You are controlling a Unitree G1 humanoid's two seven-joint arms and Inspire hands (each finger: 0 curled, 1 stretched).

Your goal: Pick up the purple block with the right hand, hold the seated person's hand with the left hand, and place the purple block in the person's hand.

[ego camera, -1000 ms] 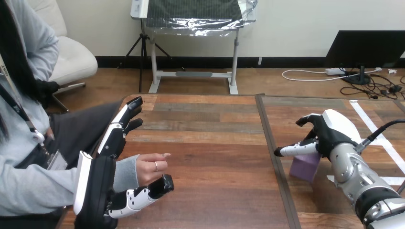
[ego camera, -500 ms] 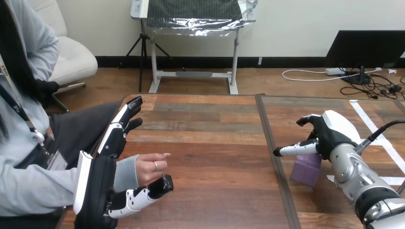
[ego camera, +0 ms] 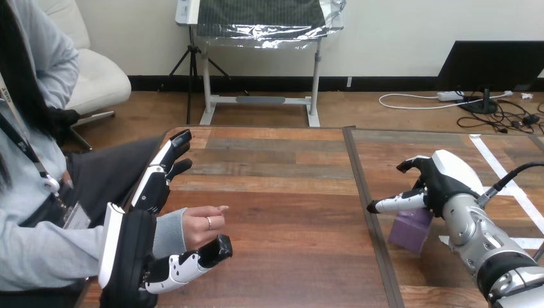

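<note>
The right hand (ego camera: 442,181) sits directly over the purple block (ego camera: 410,232), covering its top edge, and I cannot tell whether it has a grip on the block or only rests above it. The block is on the right part of the counter (ego camera: 289,192), just right of the dark seam (ego camera: 359,176), directly beneath this hand and far closer to it than to the other. Only the block's lower part shows. It looks about as wide as it is tall, so no long axis can be picked out, and it appears slightly tilted with one face turned toward the robot. From here the delivery has to run leftward across the seam, since the person's hand (ego camera: 200,228) lies well apart at the counter's left edge, loosely curled. The left hand (ego camera: 125,253) is open around it, fingers (ego camera: 160,170) stretched straight along the far side of the wrist and thumb (ego camera: 192,262) reaching beneath, not clamped. In my judgement, lifting the block comes first.
</note>
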